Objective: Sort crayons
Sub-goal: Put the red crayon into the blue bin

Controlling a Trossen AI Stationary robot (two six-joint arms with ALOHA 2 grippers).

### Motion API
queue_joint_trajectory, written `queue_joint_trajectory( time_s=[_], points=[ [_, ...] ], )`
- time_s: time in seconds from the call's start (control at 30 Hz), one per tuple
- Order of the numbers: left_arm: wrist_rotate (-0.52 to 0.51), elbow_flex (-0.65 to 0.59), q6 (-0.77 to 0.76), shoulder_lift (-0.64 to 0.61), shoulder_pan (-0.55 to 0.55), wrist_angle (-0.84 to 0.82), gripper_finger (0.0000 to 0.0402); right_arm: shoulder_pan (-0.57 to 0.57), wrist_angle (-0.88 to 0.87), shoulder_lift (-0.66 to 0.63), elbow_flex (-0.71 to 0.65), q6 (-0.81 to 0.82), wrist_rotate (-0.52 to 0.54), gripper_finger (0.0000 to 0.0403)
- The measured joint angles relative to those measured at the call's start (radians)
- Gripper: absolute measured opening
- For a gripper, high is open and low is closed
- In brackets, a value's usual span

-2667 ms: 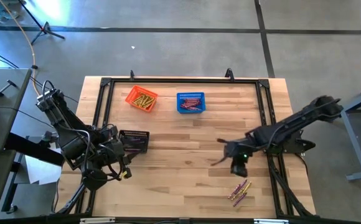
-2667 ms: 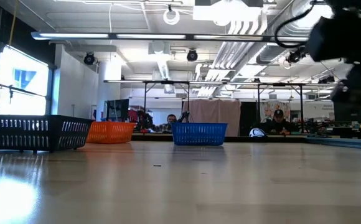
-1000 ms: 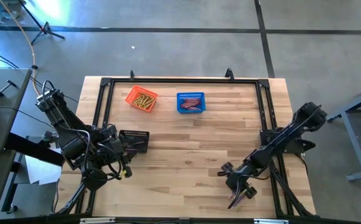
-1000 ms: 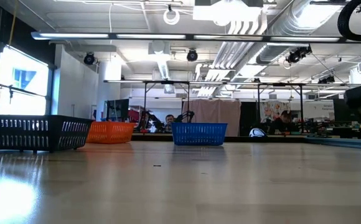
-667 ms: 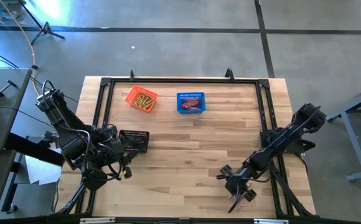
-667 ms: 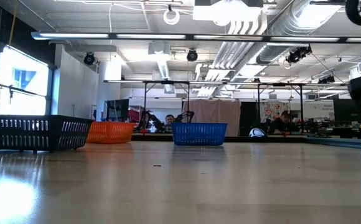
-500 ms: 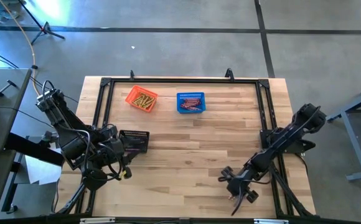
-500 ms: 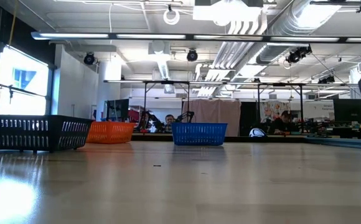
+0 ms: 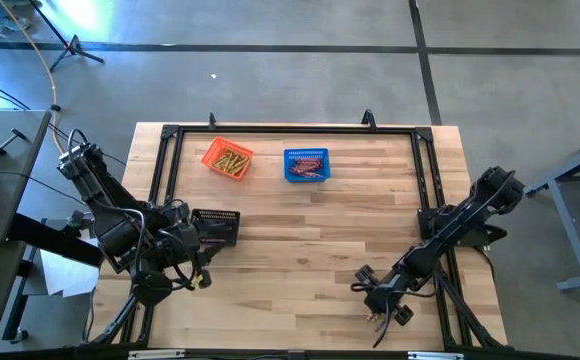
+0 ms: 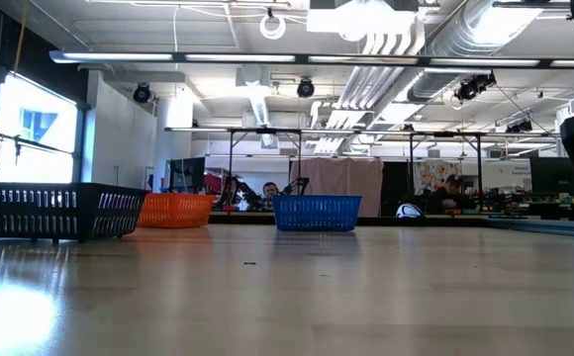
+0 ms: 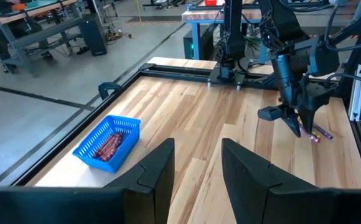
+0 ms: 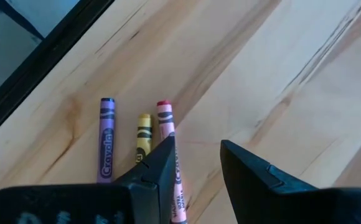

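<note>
Your right tool [image 9: 380,303] hangs low over the near right corner of the desk [image 9: 300,240], just above the three loose crayons: a purple crayon [image 12: 106,140], a yellow crayon [image 12: 142,137] and a pink crayon [image 12: 169,158] lying side by side, close to the black frame rail [image 12: 43,56]. Its fingers stand apart with nothing between them, one finger just over the pink crayon, so you look to be lining up a pick, probably on that one since it lies at the outer edge of the row and gives the fingers room. The crayons lie nearly touching, so a careless close may nudge the yellow one. Your left tool [image 11: 196,171] waits at the left side of the desk beside the black basket [image 9: 216,225], fingers parted and empty, out of the way. Sorted crayons already sit in the orange basket [image 9: 227,159], which holds yellow ones, and the blue basket [image 9: 306,165], which holds red ones, both at the far edge.
</note>
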Motion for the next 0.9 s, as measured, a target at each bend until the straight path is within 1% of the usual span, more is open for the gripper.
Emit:
queue_joint_trajectory(
  time_s=[0.47, 0.63, 0.7, 0.8, 0.9],
  points=[
    [0.001, 0.0, 0.0, 0.0, 0.0, 0.0, 0.0117, 0.0, 0.003, 0.0, 0.0, 0.019, -0.008, 0.0112],
    [0.001, 0.0, 0.0, 0.0, 0.0, 0.0, 0.0117, 0.002, 0.007, -0.001, 0.0, 0.035, -0.059, 0.0112],
    [0.001, 0.0, 0.0, 0.0, 0.0, 0.0, 0.0117, 0.007, 0.008, -0.001, 0.0, 0.035, -0.062, 0.0112],
    [0.001, 0.0, 0.0, 0.0, 0.0, 0.0, 0.0117, 0.018, 0.004, -0.001, 0.0, 0.019, -0.059, 0.0112],
    [0.001, 0.0, 0.0, 0.0, 0.0, 0.0, 0.0117, 0.028, -0.016, -0.001, -0.001, -0.018, -0.022, 0.0112]
  ],
)
